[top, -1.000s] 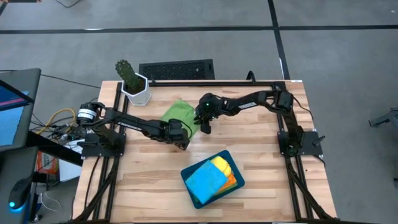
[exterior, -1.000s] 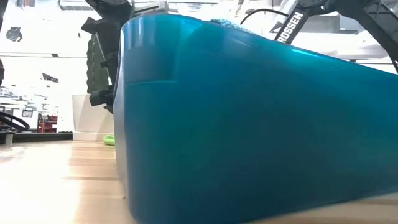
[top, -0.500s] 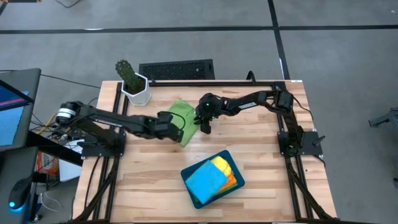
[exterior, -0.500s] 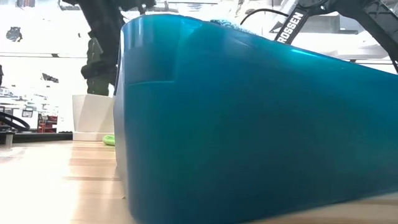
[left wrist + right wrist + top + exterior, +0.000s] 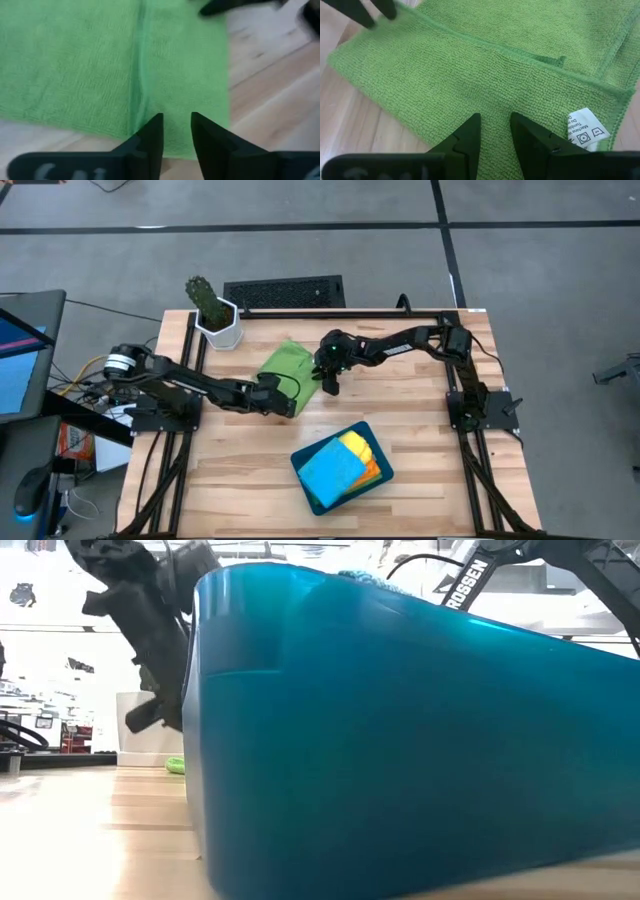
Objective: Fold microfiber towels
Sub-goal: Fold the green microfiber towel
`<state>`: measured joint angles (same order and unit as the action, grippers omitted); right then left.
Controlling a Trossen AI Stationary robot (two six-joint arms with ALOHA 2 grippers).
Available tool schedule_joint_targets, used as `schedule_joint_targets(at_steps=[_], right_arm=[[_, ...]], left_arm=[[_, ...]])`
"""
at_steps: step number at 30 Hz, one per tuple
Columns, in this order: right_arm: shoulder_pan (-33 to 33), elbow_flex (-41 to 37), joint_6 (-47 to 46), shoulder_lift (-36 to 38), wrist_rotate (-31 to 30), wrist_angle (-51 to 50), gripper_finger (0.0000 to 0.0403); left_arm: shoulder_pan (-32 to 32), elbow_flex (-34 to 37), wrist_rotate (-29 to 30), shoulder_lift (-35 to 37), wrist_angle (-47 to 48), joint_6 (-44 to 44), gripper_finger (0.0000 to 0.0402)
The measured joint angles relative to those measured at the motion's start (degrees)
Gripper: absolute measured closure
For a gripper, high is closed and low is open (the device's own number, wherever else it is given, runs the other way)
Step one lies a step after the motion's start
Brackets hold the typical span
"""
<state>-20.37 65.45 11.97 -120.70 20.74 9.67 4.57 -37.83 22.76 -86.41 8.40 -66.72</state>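
Note:
A green microfiber towel (image 5: 283, 363) lies folded in layers on the wooden table, far of centre. My left gripper (image 5: 287, 405) stands at the towel's near edge (image 5: 150, 135), its fingers a narrow gap apart with flat cloth showing between them. My right gripper (image 5: 330, 385) is at the towel's right corner, by the white care label (image 5: 585, 130). Its fingers are likewise a little apart over the cloth (image 5: 495, 75). Blue (image 5: 330, 470), yellow (image 5: 358, 445) and orange (image 5: 377, 470) towels lie stacked in the teal tray (image 5: 300, 480). My left gripper slants down over the towel's near edge, and I cannot tell whether its fingertips touch the cloth. My right gripper slants down over the top layer near the label, and whether its fingertips (image 5: 472, 125) rest on the cloth cannot be told either.
The teal tray's wall (image 5: 400, 740) fills most of the low view, near the table's front. A potted cactus (image 5: 218, 325) stands at the far left corner. Bare wood lies left and right of the tray.
My left gripper has lifted a little at the towel's near edge, then come back down there, tipping as it went. My right gripper has kept still. The towel lies as before.

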Motion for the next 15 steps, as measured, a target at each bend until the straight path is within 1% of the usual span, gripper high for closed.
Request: schedule_joint_targets(at_steps=[4,8,10,12,15], right_arm=[[0.0,0.0,0.0,0.0,0.0,-0.2,0.0269],[-0.1,-0.1,-0.4,0.7,0.1,-0.8,0.0269],[-0.5,-0.3,-1.1,2.2,1.0,-1.9,0.0269],[-1.0,-0.3,-1.5,4.8,2.0,-2.0,0.0269],[-1.7,0.0,-1.6,8.3,3.0,-0.4,0.0269]], left_arm=[[0.1,0.0,-0.2,-4.0,-0.4,-0.3,0.0335],[0.0,-0.3,-1.1,-7.0,-1.1,-0.5,0.0350],[0.0,-0.3,-1.5,-7.2,-0.8,0.5,0.0355],[-0.1,-0.3,-2.0,-6.7,-0.6,3.2,0.0358],[-0.7,-0.1,-4.6,-5.4,0.8,7.8,0.0360]])
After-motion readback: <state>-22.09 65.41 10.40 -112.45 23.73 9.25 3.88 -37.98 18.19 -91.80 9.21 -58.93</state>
